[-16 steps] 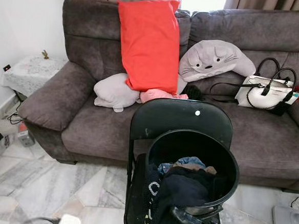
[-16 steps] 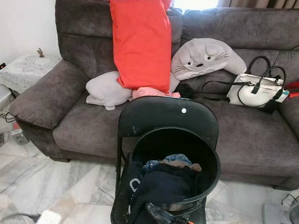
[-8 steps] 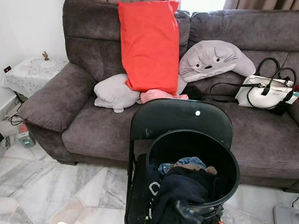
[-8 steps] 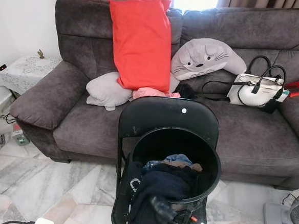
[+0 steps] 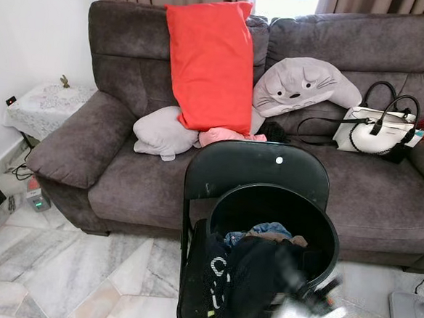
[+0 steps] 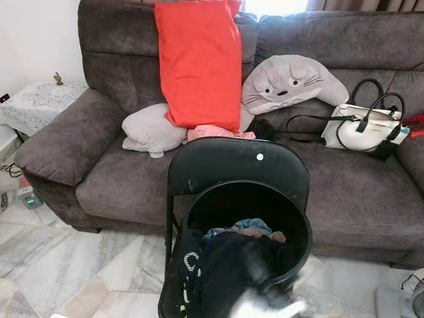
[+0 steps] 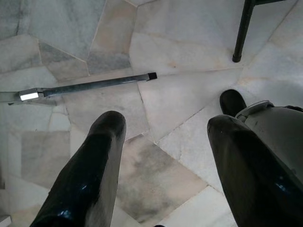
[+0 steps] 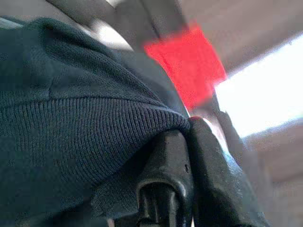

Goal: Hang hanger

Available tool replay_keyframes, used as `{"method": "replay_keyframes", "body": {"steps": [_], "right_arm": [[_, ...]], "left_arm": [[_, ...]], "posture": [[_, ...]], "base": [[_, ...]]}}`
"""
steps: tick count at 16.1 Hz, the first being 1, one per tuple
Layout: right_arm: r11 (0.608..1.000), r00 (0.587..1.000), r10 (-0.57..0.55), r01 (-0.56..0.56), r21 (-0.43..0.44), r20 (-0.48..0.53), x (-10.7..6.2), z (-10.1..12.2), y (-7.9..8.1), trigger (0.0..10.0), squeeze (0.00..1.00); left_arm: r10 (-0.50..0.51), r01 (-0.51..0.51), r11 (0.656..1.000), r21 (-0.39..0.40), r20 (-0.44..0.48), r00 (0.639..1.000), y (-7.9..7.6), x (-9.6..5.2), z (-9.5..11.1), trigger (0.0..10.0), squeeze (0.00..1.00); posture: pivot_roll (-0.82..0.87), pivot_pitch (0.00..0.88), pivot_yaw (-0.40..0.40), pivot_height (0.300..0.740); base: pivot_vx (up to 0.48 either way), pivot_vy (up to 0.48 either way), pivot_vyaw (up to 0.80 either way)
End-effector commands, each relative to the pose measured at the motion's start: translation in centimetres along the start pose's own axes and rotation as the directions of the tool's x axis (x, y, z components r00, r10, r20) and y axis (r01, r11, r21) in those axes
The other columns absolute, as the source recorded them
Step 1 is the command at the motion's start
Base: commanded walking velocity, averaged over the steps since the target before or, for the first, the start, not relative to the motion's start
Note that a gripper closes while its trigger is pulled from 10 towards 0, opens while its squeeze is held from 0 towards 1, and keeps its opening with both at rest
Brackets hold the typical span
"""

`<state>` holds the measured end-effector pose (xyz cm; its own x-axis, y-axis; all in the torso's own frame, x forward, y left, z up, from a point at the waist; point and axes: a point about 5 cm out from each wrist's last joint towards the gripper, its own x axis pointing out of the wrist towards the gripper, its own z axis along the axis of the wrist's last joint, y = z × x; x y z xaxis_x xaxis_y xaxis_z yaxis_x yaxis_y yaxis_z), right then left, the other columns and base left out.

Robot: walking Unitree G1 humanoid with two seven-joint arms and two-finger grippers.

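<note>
A black bucket (image 5: 323, 229) full of clothes stands on a black folding chair (image 5: 259, 166) in front of a grey sofa. My right gripper (image 5: 291, 272) is a blur at the bucket's near side, against a dark knit garment (image 5: 252, 267) that spills over the rim. In the right wrist view the right gripper (image 8: 188, 131) is shut, with a fold of the dark garment (image 8: 71, 109) pinched between its fingers. My left gripper (image 7: 168, 124) hangs open above the marble floor with nothing between its fingers. I see no hanger.
The sofa (image 5: 123, 175) carries a red pillow (image 5: 208, 60), a grey cat-face cushion (image 5: 305, 82), a pale cushion (image 5: 163, 130) and a white handbag (image 5: 378, 130). A small side table (image 5: 45, 104) stands at the left wall. A metal bar (image 7: 90, 86) lies on the floor near a chair leg (image 7: 241, 30).
My right gripper has risen from the bucket's front rim into the clothes and is now blurred by motion. The dark garment has bunched higher at the near side. The view shifted slightly.
</note>
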<state>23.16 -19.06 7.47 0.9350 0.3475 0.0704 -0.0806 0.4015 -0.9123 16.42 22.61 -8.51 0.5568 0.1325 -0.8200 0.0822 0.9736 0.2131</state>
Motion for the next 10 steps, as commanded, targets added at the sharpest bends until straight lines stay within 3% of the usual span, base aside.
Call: {"method": "replay_keyframes", "body": {"steps": [1,2,3,5,6,7,8,9,10], "right_arm": [[0.992,0.993,-0.073,0.082,0.101,-0.089,0.8,-0.5,-1.5,0.0,0.00],[0.962,0.978,-0.084,0.129,0.242,-0.190,1.5,-0.9,-2.0,0.0,0.00],[0.869,0.931,-0.151,0.285,0.405,-0.331,2.8,-1.2,-3.5,0.0,0.00],[0.717,0.886,-0.180,0.416,0.559,-0.427,4.3,-1.3,-5.3,0.0,0.00],[0.671,0.887,-0.171,0.423,0.609,-0.428,5.1,-1.0,-6.2,0.0,0.00],[0.668,0.889,-0.170,0.422,0.613,-0.426,5.2,-1.0,-6.3,0.0,0.00],[0.614,0.892,-0.209,0.438,0.656,-0.400,6.6,-0.3,-8.6,0.0,0.00],[0.574,0.889,-0.315,0.457,0.679,-0.332,8.2,1.1,-13.1,0.0,0.00],[0.567,0.886,-0.343,0.461,0.683,-0.313,8.5,1.5,-14.2,0.0,0.00]], "left_arm": [[0.014,-0.014,1.000,0.003,-0.033,0.999,0.6,-0.1,-0.7,10.0,0.00],[0.013,-0.012,1.000,0.005,-0.032,0.999,0.6,-0.1,-0.7,10.0,0.00],[0.009,-0.009,1.000,0.006,-0.024,1.000,0.4,-0.1,-0.5,10.0,0.00],[0.008,-0.008,1.000,0.005,-0.020,1.000,0.4,-0.1,-0.3,10.0,0.00],[0.008,-0.008,1.000,0.005,-0.018,1.000,0.4,-0.1,-0.3,10.0,0.00],[0.008,-0.008,1.000,0.005,-0.018,1.000,0.4,0.0,-0.3,10.0,0.00],[0.010,-0.010,1.000,0.003,-0.016,1.000,0.6,0.0,-0.2,10.0,0.00],[0.011,-0.011,1.000,0.004,-0.014,1.000,0.7,0.0,-0.1,10.0,0.00],[0.010,-0.010,1.000,0.006,-0.015,1.000,0.7,0.0,-0.1,10.0,0.00]], "posture": [[-0.16,0.021,0.125,0.740],[-0.16,0.020,0.126,0.740],[-0.17,0.016,0.126,0.740],[-0.16,0.009,0.126,0.740],[-0.16,0.006,0.125,0.740],[-0.16,0.006,0.125,0.740],[-0.16,0.000,0.126,0.740],[-0.16,0.000,0.128,0.740],[-0.17,0.000,0.126,0.740]], "base": [[0.000,0.000,0.00],[0.000,0.000,0.00],[0.000,0.000,0.00],[0.000,0.000,0.00],[0.000,0.000,0.00],[0.000,0.000,0.00],[0.000,0.000,0.00],[0.000,0.000,0.00],[0.000,0.000,0.00]]}}
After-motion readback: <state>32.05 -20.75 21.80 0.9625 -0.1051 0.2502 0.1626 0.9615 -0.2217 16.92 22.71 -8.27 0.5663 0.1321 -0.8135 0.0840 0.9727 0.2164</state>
